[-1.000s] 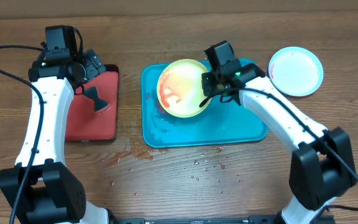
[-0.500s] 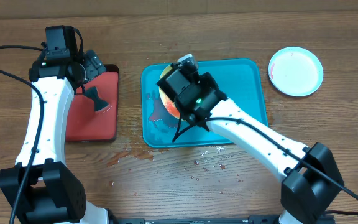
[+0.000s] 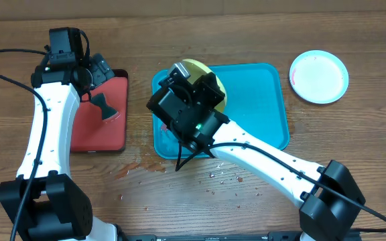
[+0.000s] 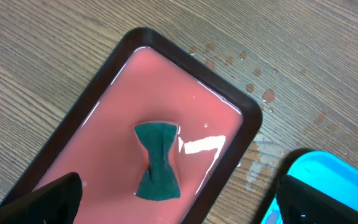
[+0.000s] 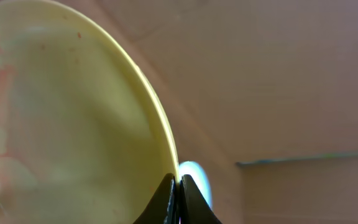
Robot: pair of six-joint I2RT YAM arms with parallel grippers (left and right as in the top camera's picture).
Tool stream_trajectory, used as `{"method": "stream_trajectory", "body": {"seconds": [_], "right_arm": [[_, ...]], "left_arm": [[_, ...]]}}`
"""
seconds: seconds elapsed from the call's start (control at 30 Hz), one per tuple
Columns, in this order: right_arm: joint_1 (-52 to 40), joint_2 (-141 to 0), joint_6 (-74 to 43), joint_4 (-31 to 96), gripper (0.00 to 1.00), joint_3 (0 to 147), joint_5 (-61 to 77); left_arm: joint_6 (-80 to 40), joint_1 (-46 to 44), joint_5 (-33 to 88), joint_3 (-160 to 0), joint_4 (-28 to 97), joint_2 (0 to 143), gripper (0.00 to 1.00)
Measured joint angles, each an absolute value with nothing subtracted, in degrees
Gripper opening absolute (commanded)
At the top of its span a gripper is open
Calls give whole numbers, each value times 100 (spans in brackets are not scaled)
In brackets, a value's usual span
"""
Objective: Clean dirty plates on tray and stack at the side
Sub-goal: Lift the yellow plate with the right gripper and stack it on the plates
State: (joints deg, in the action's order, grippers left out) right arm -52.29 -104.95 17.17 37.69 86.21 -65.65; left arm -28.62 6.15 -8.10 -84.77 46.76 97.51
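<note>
In our right wrist view, the right gripper [image 5: 179, 186] has its two fingertips pressed together on the rim of the yellow-green plate [image 5: 67, 106], pinching the thin edge between them. The plate fills the left of that view, and its face is streaked with red sauce toward the left edge.

From overhead we see the right gripper [image 3: 191, 84] holding the plate [image 3: 211, 75] tipped up steeply on edge. It is raised over the back left part of the teal tray [image 3: 260, 100], and much of it is hidden under the wrist. The tray's left end looks wet and smeared.

Farther right, the white plate [image 3: 319, 76] lies flat on the table [image 3: 354, 33], near the tray's back right corner but apart from it.

On our left side, the left gripper [image 4: 176, 186] hangs above the red tray [image 4: 110, 106] with its fingers spread wide, gripping nothing. The green sponge [image 4: 157, 162] lies below, between them. Red sauce drops [image 3: 139, 167] dot the wood in front of the trays.
</note>
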Motion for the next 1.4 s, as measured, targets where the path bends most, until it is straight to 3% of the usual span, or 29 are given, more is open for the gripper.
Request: {"method": "stream_trajectory", "body": {"seconds": [0.47,0.63,0.83,1.1,1.27,1.4], "right_arm": [[-5234,-10495,3030,3511,4,8621,-7566],[-5212,-10495,2412,3662,4,8624,-7373],[-4930,-10495,1857,4309,4,8624,-5682],[-4838,-10488,1697,3140,4,8626,-7234],[-4615,-10475,2080,4305,4,8626,-5170],[-4132,-10475,1535,4274,4,8591,-4296]], "left_arm": [[-2862,615,-810,-8477,4676,9751,100],[-2862,615,-810,-8477,4676,9751,100],[-2862,615,-810,-8477,4676,9751,100],[-2862,615,-810,-8477,4674,9751,100],[-2862,615,-812,-8477,4676,9751,100],[-2862,615,-810,-8477,4676,9751,100]]}}
